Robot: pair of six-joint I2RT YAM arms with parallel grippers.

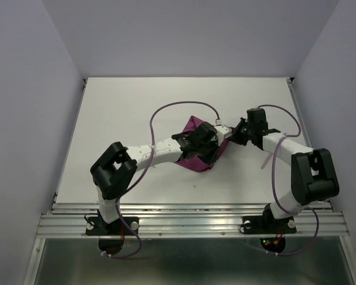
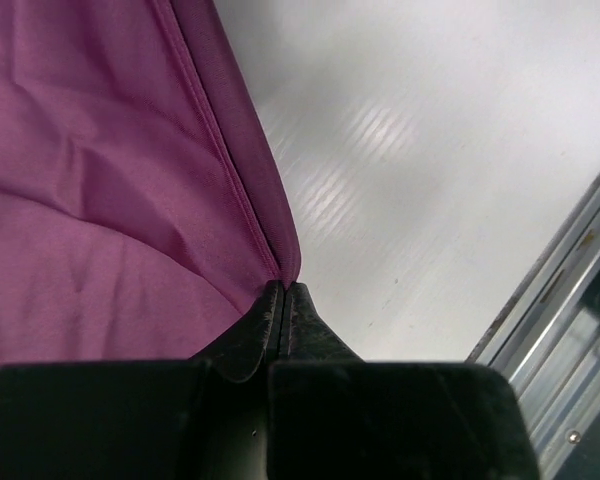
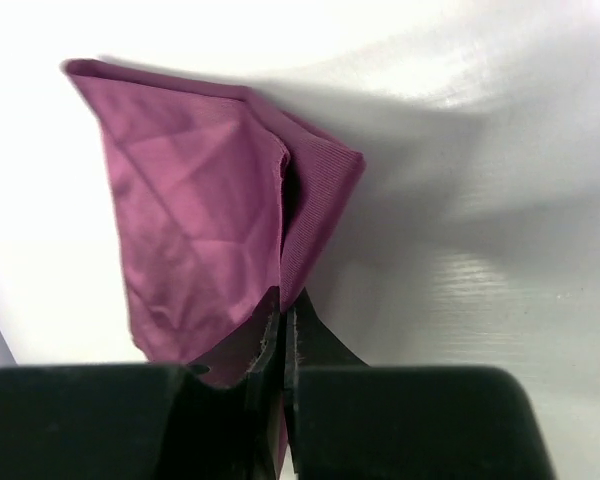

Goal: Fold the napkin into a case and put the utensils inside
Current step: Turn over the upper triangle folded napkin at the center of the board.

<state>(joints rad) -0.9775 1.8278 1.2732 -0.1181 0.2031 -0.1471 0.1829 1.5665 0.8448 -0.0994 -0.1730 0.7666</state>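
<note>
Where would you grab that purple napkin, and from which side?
At a corner, coming in from outside its edge. The napkin is thin, limp cloth; its hemmed corners offer layers to pinch, as the left gripper and right gripper do.

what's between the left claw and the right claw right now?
Only the napkin, which the top view shows bunched between them. In the wrist views, the left claw and the right claw are each pinched shut on its edge.

Dark burgundy-purple cloth napkin point(image 1: 194, 161), crumpled, centre of white flat bench point(image 1: 118, 119). Left end effector point(image 1: 206, 141) over it, reaching from lower left; right end effector point(image 1: 232, 134) at its right edge. Thin purple cables point(image 1: 178, 104) loop above.
</note>
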